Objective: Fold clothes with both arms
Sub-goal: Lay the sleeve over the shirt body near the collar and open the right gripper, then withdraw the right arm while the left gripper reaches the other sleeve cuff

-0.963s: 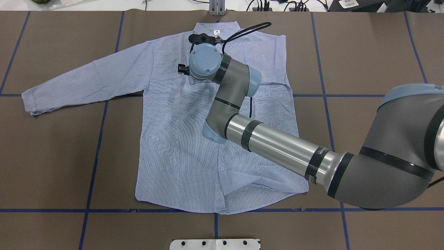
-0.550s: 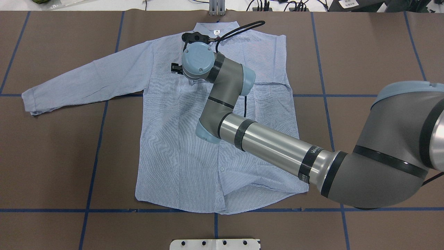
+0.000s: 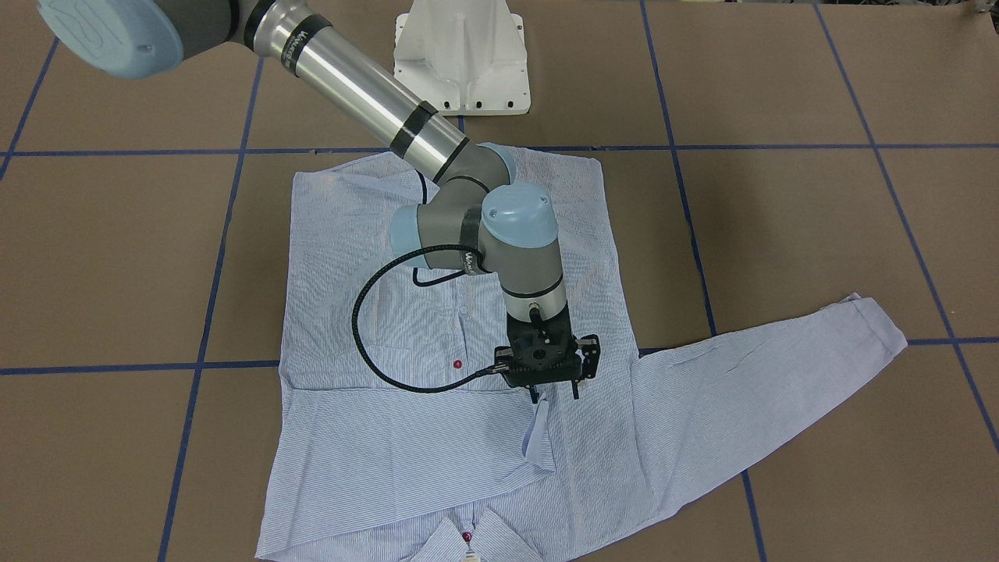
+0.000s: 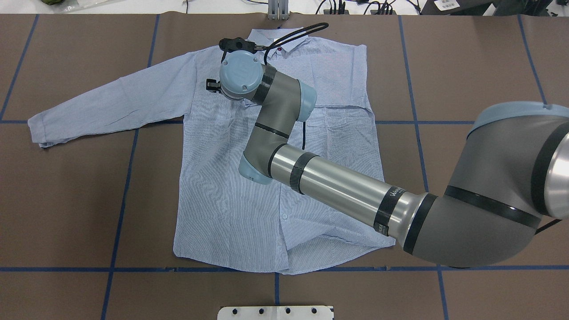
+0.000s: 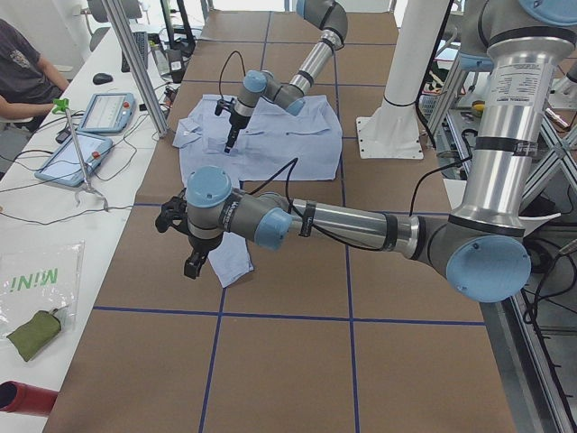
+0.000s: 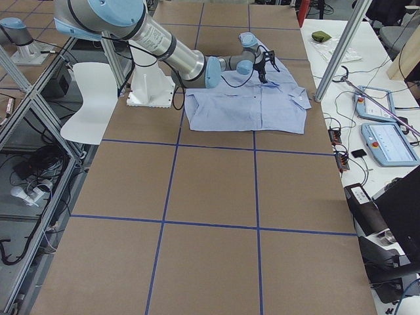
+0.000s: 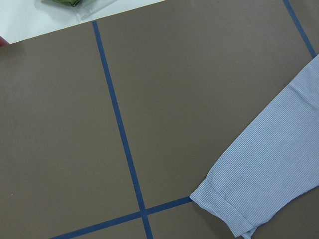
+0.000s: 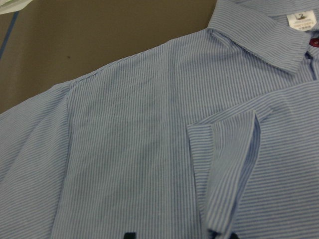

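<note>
Blue-and-white shirt (image 4: pixel 222 200) laid flat by tabletop's far edge, collar outward. Right sleeve judged already folded over chest; right pincer (image 3: pixel 556 393) held apart above its cuff (image 3: pixel 535 429). Left pincer (image 5: pixel 191 262) near left edge: empty; whether open or closed cannot be told. Next: left cuff (image 7: pixel 234 209) to be clamped, carried across chest.

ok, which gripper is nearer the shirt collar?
Right. The right gripper hangs over the shirt, just short of its collar; left gripper is out by the outstretched sleeve's cuff.
</note>
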Robot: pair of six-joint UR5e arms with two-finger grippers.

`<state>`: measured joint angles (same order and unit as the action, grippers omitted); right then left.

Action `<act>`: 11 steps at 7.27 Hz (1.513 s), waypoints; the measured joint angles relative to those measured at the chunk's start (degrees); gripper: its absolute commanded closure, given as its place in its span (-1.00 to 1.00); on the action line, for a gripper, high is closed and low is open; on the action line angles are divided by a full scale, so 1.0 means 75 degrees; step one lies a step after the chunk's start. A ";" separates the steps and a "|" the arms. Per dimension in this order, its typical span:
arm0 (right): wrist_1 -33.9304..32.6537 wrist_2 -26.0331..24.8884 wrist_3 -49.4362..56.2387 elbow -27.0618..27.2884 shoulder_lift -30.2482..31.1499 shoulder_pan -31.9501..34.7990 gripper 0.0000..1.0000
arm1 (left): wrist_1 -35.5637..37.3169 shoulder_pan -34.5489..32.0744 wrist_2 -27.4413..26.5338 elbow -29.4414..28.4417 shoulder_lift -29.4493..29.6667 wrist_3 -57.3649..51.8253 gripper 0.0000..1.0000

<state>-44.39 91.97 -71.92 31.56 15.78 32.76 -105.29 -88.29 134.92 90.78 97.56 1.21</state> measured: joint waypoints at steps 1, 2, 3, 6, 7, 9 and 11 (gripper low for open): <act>0.0070 -0.0039 0.0005 -0.0004 -0.0025 -0.0044 -0.11 | 0.0000 -0.0001 0.0000 0.0000 -0.0004 -0.0005 -1.00; 0.0117 -0.0100 0.0037 -0.0008 -0.0086 -0.0123 -0.19 | 0.0000 0.0000 -0.0004 0.0001 -0.0008 -0.0007 -1.00; 0.0140 -0.0130 0.0092 -0.0006 -0.0245 -0.0197 -0.29 | 0.0000 0.0000 -0.0008 0.0002 -0.0008 -0.0006 -1.00; -0.0558 0.0064 0.0071 0.0853 -0.0605 -0.0288 -0.97 | -0.0028 0.0041 -0.0022 -0.0095 0.0020 0.0271 -1.00; -0.1368 0.0168 0.0047 0.1550 -0.0604 -0.0287 -0.97 | -0.0196 0.0156 -0.0027 -0.0150 0.0019 0.0770 -1.00; -0.2870 0.0474 0.0008 0.2781 -0.0569 -0.0219 -0.97 | -0.1255 0.0511 -0.0049 -0.0671 0.0004 0.2112 -1.00; -0.4704 0.1032 0.0004 0.3924 -0.0464 0.0015 -0.98 | -0.2924 0.1080 -0.0438 -0.1293 -0.0224 0.3916 -1.00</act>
<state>-79.67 99.71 -71.89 60.99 12.29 32.87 -127.22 -80.19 131.63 81.08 95.89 30.58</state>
